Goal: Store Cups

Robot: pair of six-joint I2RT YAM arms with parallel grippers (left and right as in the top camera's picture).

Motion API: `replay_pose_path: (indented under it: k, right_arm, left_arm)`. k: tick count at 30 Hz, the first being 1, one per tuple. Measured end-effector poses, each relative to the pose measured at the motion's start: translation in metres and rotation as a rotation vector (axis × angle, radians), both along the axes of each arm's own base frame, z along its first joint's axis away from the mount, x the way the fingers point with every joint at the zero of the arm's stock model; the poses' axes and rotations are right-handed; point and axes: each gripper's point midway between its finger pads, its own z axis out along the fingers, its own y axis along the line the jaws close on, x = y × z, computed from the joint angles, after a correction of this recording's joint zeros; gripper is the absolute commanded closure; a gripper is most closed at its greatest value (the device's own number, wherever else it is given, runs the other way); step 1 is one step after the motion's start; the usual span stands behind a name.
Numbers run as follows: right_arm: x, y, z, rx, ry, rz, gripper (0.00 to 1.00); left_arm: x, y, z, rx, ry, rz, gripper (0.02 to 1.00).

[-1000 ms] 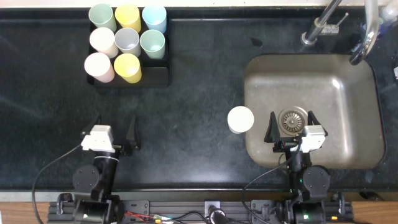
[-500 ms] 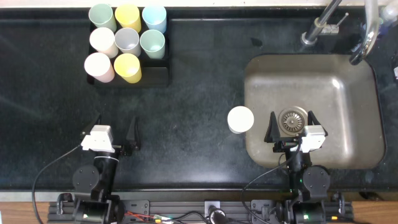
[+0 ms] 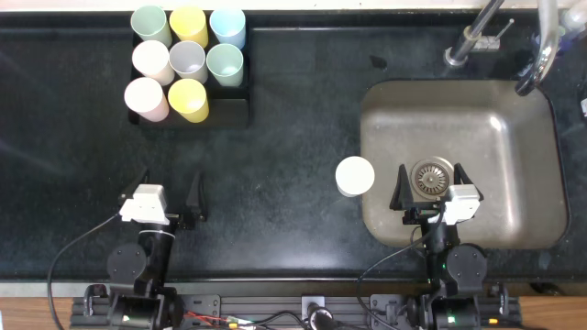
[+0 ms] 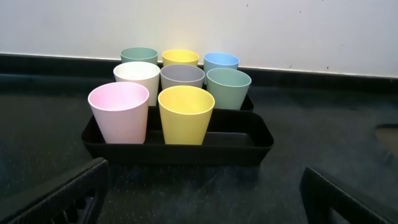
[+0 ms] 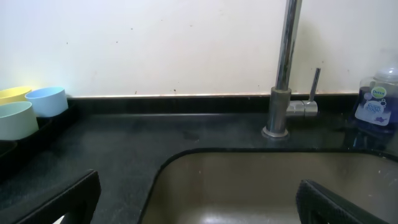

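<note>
A black tray (image 3: 235, 112) at the back left of the dark counter holds several pastel cups, among them a pink cup (image 3: 147, 99) and a yellow cup (image 3: 188, 100) in its front row. The tray's front right slot is bare. A lone white cup (image 3: 354, 176) stands upright on the counter beside the sink's left rim. My left gripper (image 3: 169, 192) hovers open near the front edge, facing the tray (image 4: 180, 153) and its pink cup (image 4: 119, 113). Open too, my right gripper (image 3: 431, 183) sits over the sink's front left part, just right of the white cup.
A steel sink (image 3: 514, 110) fills the right side, with a drain (image 3: 432, 176) and a faucet (image 3: 477, 32) behind it. The faucet (image 5: 283, 74) and a blue soap bottle (image 5: 378, 102) stand against the back wall. Bare counter lies between tray and sink.
</note>
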Motion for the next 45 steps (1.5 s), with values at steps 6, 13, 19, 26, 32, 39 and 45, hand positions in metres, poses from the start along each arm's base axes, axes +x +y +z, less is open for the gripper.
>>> replay_pose_path:
  k: [6,13,19,26,32,39,45]
  right_arm:
    - [0.0000,-0.0001,0.0001,0.000,0.000,0.000,0.005]
    - [0.0000,0.0000,0.0000,0.000,0.000,0.000,0.005]
    - [0.0000,0.0001,0.0000,0.000,0.000,0.000,0.003]
    - [0.0000,0.0001,-0.0001,0.000,0.000,0.000,0.005]
    - [0.0000,0.0000,0.0000,0.000,0.000,0.000,0.003]
    - [0.0000,0.0001,0.0000,0.000,0.000,0.000,0.005]
    - [-0.0003,0.0049,0.0053,0.020,-0.020,0.028,0.007]
  left_arm:
    - [0.0000,0.0000,0.0000,0.000,0.000,0.000,0.018]
    - [0.0000,0.0000,0.0000,0.000,0.000,0.000,0.018]
    - [0.0000,0.0000,0.0000,0.000,0.000,0.000,0.020]
    - [0.0000,0.0000,0.0000,0.000,0.000,0.000,0.018]
    - [0.0000,0.0000,0.0000,0.000,0.000,0.000,0.018]
    - [0.0000,0.0000,0.0000,0.000,0.000,0.000,0.020]
    - [0.0000,0.0000,0.0000,0.000,0.000,0.000,0.018]
